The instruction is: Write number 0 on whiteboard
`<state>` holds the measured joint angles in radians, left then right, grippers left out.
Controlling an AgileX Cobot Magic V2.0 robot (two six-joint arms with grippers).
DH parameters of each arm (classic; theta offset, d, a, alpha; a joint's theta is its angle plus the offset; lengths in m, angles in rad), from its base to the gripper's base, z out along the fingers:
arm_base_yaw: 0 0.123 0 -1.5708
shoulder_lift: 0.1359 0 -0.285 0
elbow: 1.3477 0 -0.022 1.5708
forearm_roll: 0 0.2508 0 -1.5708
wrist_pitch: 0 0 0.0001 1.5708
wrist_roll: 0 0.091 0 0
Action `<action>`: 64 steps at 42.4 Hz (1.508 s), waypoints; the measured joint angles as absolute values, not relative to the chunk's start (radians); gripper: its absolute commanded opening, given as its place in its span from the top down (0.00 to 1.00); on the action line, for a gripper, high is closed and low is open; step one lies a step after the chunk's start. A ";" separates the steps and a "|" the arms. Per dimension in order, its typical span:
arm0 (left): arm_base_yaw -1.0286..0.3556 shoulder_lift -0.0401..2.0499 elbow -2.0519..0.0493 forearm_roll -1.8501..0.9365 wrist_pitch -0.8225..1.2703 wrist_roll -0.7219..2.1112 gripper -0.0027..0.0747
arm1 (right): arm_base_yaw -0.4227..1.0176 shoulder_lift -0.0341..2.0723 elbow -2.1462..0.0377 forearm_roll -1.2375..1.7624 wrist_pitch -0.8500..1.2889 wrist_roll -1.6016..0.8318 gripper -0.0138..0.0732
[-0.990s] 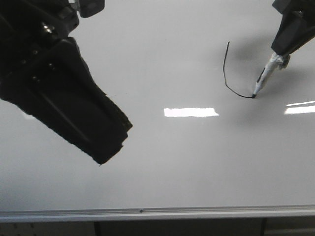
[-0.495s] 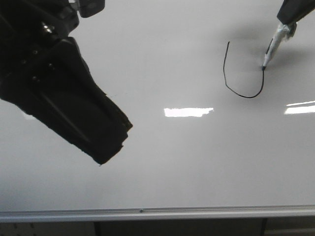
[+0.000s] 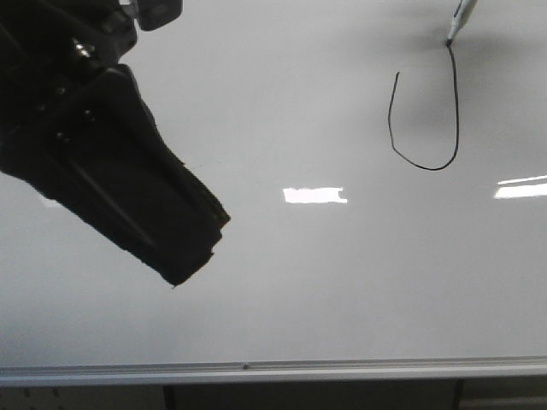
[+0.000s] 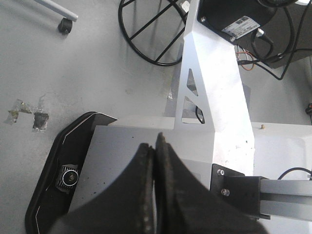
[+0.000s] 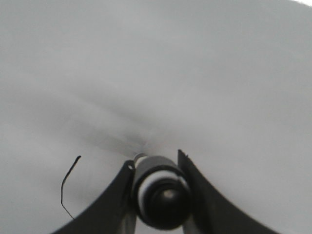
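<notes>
The whiteboard (image 3: 299, 290) fills the front view. On it at the upper right is a thin black U-shaped stroke (image 3: 425, 167), the number 0 with its top open. The stroke's left end also shows in the right wrist view (image 5: 62, 190). A white marker (image 3: 460, 15) touches the board at the top of the right-hand stroke. My right gripper (image 5: 155, 163) is shut on the marker (image 5: 161, 195); in the front view the gripper itself is out of frame. My left gripper (image 4: 153, 144) is shut and empty. Its black arm (image 3: 111, 162) hangs over the board's left side.
A silver rail (image 3: 256, 370) runs along the board's bottom edge. Bright light reflections (image 3: 314, 195) lie mid-board and at the right edge (image 3: 521, 188). The left wrist view shows a grey metal stand (image 4: 209, 73) and the floor (image 4: 73, 73).
The marker moved from the bottom of the curve up the right side towards the top edge, drawing the right-hand stroke. The right gripper left the front view. The left arm has not moved.
</notes>
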<state>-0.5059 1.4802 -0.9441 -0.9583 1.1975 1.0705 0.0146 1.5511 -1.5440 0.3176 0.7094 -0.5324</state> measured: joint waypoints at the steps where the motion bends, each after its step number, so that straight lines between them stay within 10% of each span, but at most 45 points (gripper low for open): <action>1: -0.506 1.480 -0.944 -0.958 1.198 1.071 0.99 | 0.017 1.551 -1.546 0.323 0.707 -0.532 0.91; 28: -0.506 1.480 -0.944 -0.958 1.198 1.071 0.99 | 0.139 1.635 -1.553 0.378 0.723 -0.531 0.91; 49: -0.506 1.480 -0.946 -0.999 1.198 1.071 0.98 | 0.139 1.526 -1.714 0.602 1.243 -0.533 0.91; 64: -0.506 1.457 -1.022 -1.013 1.198 1.071 0.19 | 0.139 1.339 -1.313 0.735 1.243 -0.632 0.91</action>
<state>-0.5059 1.4566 -1.0222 -1.0126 1.1975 1.0705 0.1394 1.3386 -1.3127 0.7352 1.2426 -0.6315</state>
